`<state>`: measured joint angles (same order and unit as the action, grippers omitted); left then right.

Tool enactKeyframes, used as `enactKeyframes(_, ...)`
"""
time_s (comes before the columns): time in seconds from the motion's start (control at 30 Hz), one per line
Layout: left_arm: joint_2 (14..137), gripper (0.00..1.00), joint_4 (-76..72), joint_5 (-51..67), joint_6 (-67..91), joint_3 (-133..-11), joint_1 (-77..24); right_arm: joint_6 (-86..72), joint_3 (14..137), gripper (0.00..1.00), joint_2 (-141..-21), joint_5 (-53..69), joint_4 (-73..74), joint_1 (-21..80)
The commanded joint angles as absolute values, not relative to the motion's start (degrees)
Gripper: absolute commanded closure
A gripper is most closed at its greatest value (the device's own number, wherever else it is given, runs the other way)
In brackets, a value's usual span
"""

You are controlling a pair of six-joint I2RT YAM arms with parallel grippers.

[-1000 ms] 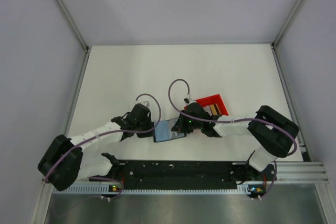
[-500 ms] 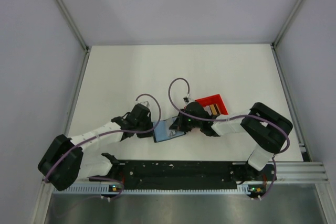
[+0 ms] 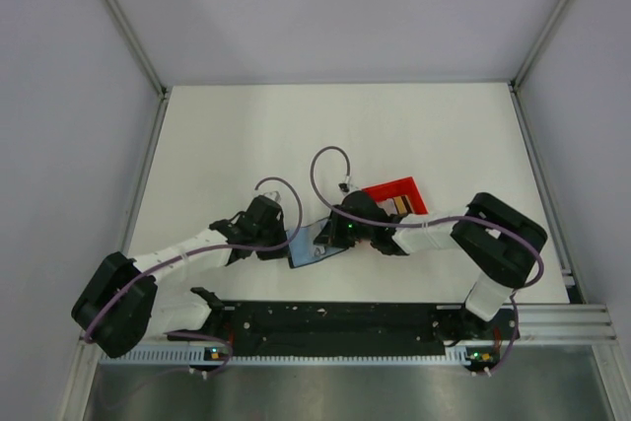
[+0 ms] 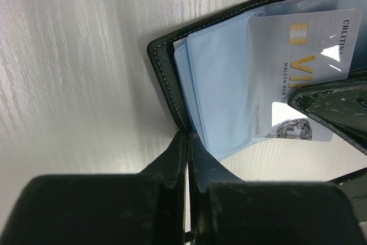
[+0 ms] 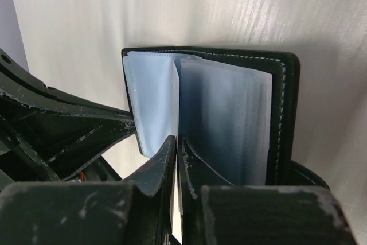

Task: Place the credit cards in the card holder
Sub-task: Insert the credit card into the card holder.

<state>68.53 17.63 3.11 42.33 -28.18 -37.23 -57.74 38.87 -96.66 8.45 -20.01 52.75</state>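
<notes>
Left gripper (image 4: 186, 142) closed beside open black card holder (image 4: 163, 78), right gripper (image 5: 176, 144) closed, pale card (image 4: 287, 84) sleeved

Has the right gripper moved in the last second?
Yes. The right gripper has shifted slightly left, away from the red tray, which stays put, and farther over the open card holder.

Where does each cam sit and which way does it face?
Top external: above, behind the arm bases, looking down on the table; left gripper and right gripper meet at the card holder.
Left wrist: looks along its own shut fingers at the open sleeves and a pale card.
Right wrist: along its shut fingers at the sleeves; left gripper shows too.
Shared: card holder.
</notes>
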Motion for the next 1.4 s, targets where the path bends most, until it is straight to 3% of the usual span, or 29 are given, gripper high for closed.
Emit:
enactKeyframes(0.0, 68.9, 1.0, 14.2, 4.2, 43.2, -28.1, -37.5, -56.9, 41.4, 0.96, -98.8, 7.4, -12.1, 55.1)
enactKeyframes(0.1, 68.8, 1.0, 14.7, 4.0, 43.2, -28.0, -37.4, -54.9, 43.4, 0.9, -97.1, 3.5, -6.0, 55.1)
enactKeyframes(0.3, 68.7, 1.0, 14.7, 3.9, 43.1, -27.9, -37.4, -50.3, 45.7, 0.68, -93.0, -2.4, -0.2, 54.9)
enactKeyframes(0.57, 68.8, 1.0, 14.7, 4.0, 42.6, -28.5, -37.4, -46.0, 49.3, 0.56, -94.2, -1.7, 2.9, 54.9)
enactKeyframes(1.37, 68.9, 1.0, 13.1, 4.7, 42.6, -28.4, -37.4, -45.4, 52.9, 0.58, -99.5, 6.9, -1.8, 57.7)
